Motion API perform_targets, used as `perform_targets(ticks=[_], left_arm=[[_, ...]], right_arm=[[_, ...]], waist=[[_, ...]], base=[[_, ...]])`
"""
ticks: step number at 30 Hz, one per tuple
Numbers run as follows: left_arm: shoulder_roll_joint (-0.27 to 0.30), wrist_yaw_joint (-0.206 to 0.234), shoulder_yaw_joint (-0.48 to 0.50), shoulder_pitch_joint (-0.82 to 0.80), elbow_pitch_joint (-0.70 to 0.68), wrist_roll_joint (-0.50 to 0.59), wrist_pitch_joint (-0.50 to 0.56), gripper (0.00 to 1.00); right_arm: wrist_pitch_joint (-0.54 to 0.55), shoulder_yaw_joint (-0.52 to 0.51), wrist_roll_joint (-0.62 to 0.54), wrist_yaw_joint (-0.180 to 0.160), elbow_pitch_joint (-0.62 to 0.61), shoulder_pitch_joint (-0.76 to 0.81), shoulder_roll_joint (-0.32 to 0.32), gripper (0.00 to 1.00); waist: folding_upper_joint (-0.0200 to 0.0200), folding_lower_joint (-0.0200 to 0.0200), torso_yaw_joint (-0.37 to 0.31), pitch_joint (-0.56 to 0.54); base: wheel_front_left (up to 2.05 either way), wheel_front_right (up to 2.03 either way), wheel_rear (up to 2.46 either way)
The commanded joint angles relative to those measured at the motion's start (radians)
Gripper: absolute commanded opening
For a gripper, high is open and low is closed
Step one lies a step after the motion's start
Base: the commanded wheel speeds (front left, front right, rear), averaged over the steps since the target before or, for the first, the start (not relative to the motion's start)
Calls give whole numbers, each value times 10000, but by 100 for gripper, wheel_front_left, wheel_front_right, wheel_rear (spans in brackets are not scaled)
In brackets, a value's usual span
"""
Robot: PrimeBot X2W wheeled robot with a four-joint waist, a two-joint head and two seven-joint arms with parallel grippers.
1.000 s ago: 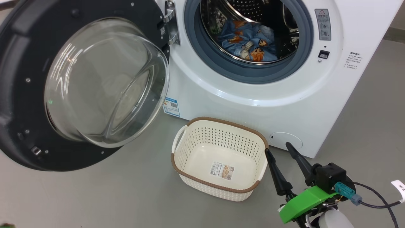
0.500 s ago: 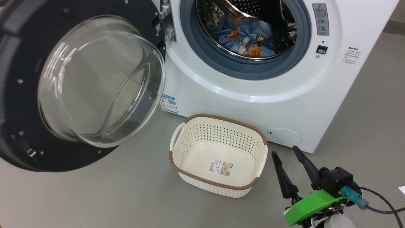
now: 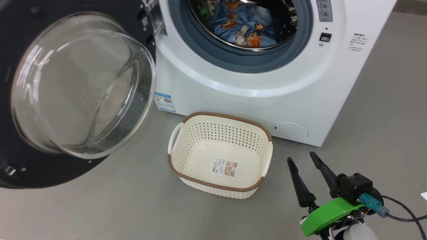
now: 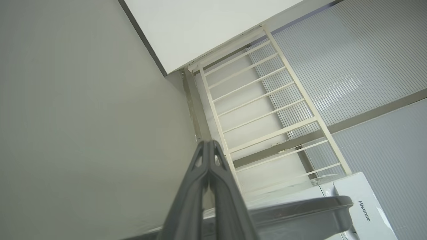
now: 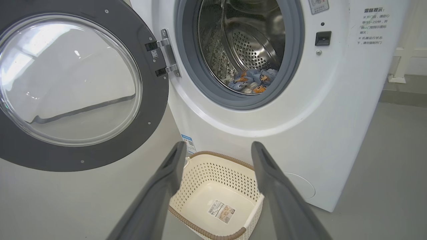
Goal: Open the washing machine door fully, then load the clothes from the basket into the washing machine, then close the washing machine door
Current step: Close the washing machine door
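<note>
Clothes (image 3: 242,28) lie in the steel drum (image 5: 253,50) of the washing machine (image 3: 253,96), ahead of and above the right gripper (image 3: 300,156).

Right gripper: low over the floor (image 3: 100,213), fingers spread wide, holding nothing, pointing at the machine front. The basket (image 3: 233,117) sits just to its left and slightly ahead, clear of the fingers, with only a label (image 3: 224,167) inside. Farther to the gripper's left, the washing machine door (image 3: 80,86) stands swung wide open.

Left gripper (image 4: 208,146): fingers pressed together, nothing between them, aimed at a pale wall corner, a cream rack (image 4: 267,110) and ribbed grey panels (image 4: 350,66).

Floor: smooth grey.

Versus a second ago: the head camera has shifted, so the whole scene sits higher and further left. The gap between right fingertip and basket rim is wider. The garments and the door are unchanged.
</note>
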Motion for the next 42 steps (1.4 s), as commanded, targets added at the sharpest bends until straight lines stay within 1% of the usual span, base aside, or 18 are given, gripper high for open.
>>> perform_targets(ticks=[1,5,9,14,21,24,33,37,38,42], left_arm=[[716,-100,211,-403,-166,-304,262,0],[855,-101,185,-496,86,-698,868,0],[860,-102,269,-571,378,-1004,1090,0],[737,-102,420,-577,384,-1586,1531,0],[614,-103,433,-434,356,-1987,1932,0],[516,-103,398,-306,157,-2335,2516,0],[471,-103,159,166,-131,-2799,4088,0],[382,-93,-25,410,-398,-3031,5022,0],[382,-93,-25,410,-398,-3031,5022,0],[338,18,-100,796,-893,-3344,5995,0]], right_arm=[[13,227,-52,16,-302,-228,44,100],[111,253,-102,16,-392,-289,44,100],[207,285,-133,16,-481,-349,44,100],[298,270,-170,16,-568,-357,44,100],[379,299,-180,16,-674,-295,44,100],[417,314,-150,16,-696,-275,44,100],[488,227,-50,16,-664,-219,44,100],[476,220,8,16,-643,-227,44,100],[476,220,8,16,-643,-227,44,100],[442,226,62,16,-606,-237,44,100]], waist=[[0,-1,-121,95],[0,-1,-292,216],[0,-1,-473,307],[0,-1,-649,374],[0,-1,-822,422],[0,-1,-869,405],[0,-1,-850,407],[0,-1,-835,402],[0,-1,-835,402],[0,-1,-843,386]], base=[[0,0,0],[0,0,0],[0,0,0],[0,0,0],[0,0,0],[0,0,0],[0,0,0],[0,0,0],[0,0,0],[0,0,0]])
